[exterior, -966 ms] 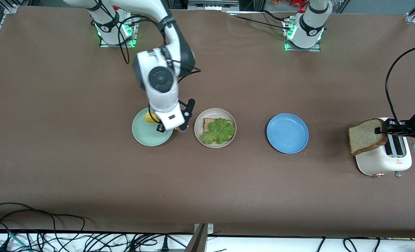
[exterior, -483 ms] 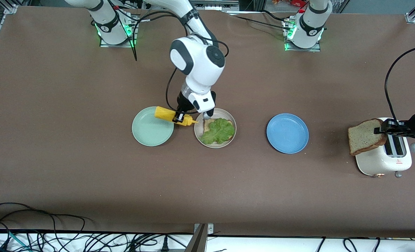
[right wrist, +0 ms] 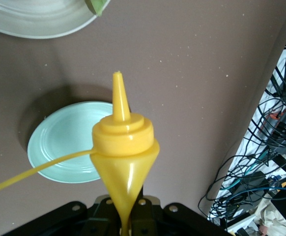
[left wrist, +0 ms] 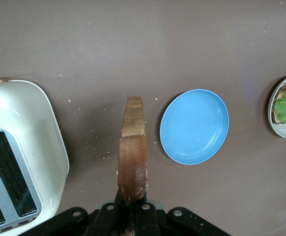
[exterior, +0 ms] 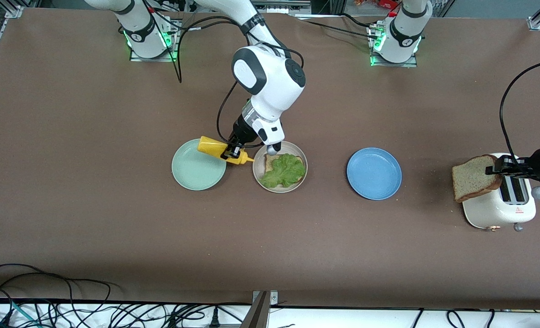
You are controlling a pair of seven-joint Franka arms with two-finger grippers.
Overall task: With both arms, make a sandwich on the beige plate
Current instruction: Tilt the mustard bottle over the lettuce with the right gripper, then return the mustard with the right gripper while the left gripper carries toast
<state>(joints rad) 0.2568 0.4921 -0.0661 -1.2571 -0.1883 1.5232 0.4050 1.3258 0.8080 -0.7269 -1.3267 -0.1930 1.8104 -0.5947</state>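
Observation:
The beige plate [exterior: 257, 169] holds one brown bread slice [exterior: 268, 160] with a ruffled green lettuce leaf [exterior: 284, 171] on top. My right gripper [exterior: 230, 153] is shut on a yellow squeeze bottle [exterior: 215, 148]. The bottle lies tilted over the gap between the mint-green plate [exterior: 192, 175] and the beige plate, its nozzle toward the beige plate's rim. In the right wrist view the bottle [right wrist: 125, 147] sticks out from the right gripper [right wrist: 126, 222]. My left gripper [exterior: 497, 169] is shut on a second bread slice [exterior: 472, 178], held up beside the toaster; the slice [left wrist: 132, 147] shows edge-on.
A white toaster [exterior: 497, 210] stands at the left arm's end of the table. A blue plate [exterior: 374, 173] lies between the toaster and the beige plate. Cables [exterior: 47, 300] run along the table edge nearest the front camera.
The right arm swung from over the mint-green plate toward the beige plate, turning the bottle so that its nozzle points at the beige plate. The left arm has barely moved.

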